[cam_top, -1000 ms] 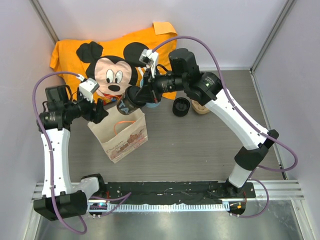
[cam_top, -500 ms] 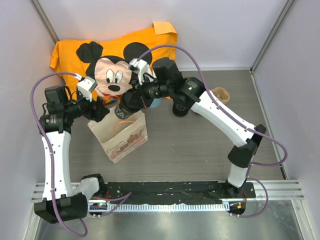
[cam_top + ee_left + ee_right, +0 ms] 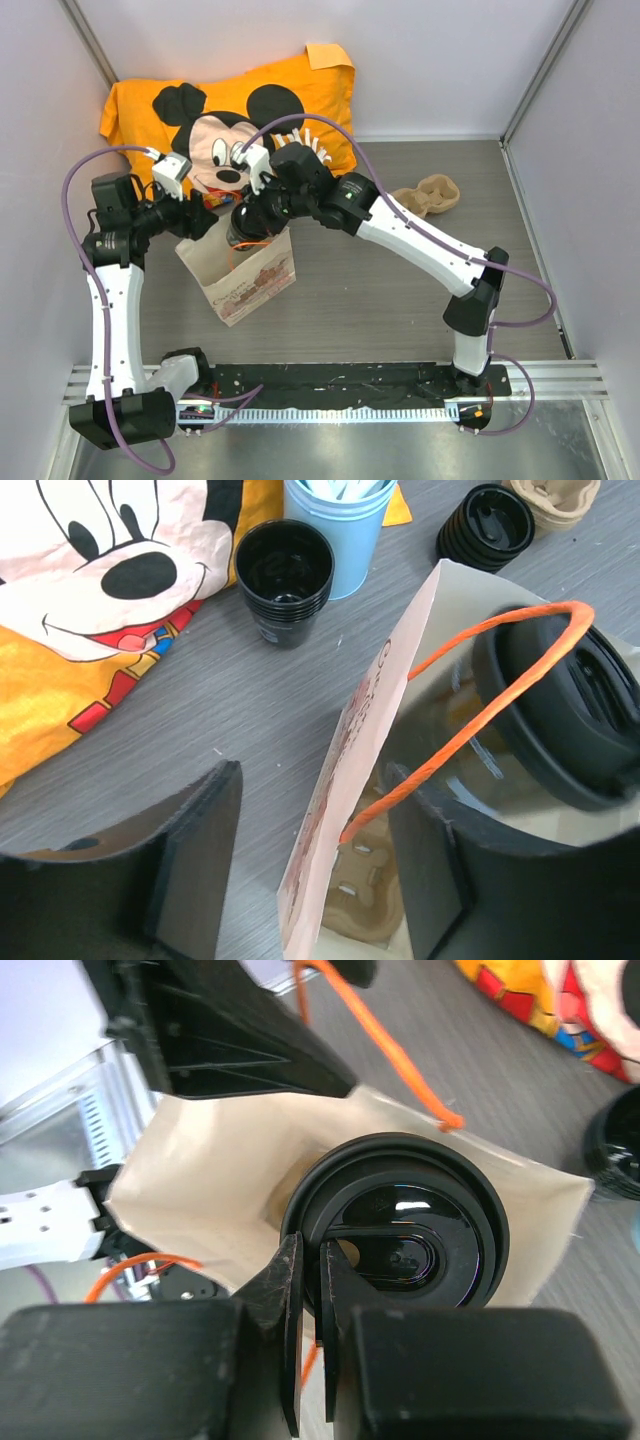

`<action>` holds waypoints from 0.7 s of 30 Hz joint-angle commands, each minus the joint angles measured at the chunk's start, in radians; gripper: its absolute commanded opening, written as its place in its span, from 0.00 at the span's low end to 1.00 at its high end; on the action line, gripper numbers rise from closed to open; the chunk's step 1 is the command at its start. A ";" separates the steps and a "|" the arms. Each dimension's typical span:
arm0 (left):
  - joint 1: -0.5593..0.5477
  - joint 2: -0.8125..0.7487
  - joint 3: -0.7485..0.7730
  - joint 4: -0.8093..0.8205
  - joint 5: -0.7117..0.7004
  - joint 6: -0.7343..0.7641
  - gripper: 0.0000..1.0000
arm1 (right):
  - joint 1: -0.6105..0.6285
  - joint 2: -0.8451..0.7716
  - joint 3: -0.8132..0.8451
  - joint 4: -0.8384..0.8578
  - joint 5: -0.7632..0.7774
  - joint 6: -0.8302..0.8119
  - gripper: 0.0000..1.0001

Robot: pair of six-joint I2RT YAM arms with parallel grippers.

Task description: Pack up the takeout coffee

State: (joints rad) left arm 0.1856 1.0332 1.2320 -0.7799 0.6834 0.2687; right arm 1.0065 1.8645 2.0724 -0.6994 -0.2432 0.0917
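The takeout coffee (image 3: 395, 1250), pinched by its lid rim in the closed right claw (image 3: 312, 1260), has been brought down-left into the mouth of the paper bag (image 3: 250, 285), left of centre in the overhead view. The bag wall is straddled by the open left claw (image 3: 320, 790). Only lowering and release seem left.

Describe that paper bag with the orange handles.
The paper bag is cream with brown print and orange cord handles. It stands open on the grey table. The left claw straddles one wall, jaws apart; the right claw holds the takeout coffee in its mouth. A tan pulp tray lies at its bottom.
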 commanded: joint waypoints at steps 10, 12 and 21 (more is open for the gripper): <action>0.005 -0.015 -0.006 0.030 0.116 -0.008 0.57 | -0.003 0.062 0.045 0.015 0.105 -0.037 0.01; 0.006 -0.016 -0.011 0.030 0.114 -0.014 0.57 | -0.003 0.061 0.035 0.014 0.105 -0.032 0.01; 0.003 -0.022 -0.043 0.082 0.117 -0.095 0.45 | -0.002 0.027 -0.069 0.018 0.110 -0.030 0.01</action>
State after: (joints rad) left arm 0.1856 1.0298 1.1976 -0.7639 0.7696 0.2333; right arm 1.0039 1.9415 2.0338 -0.7040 -0.1509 0.0654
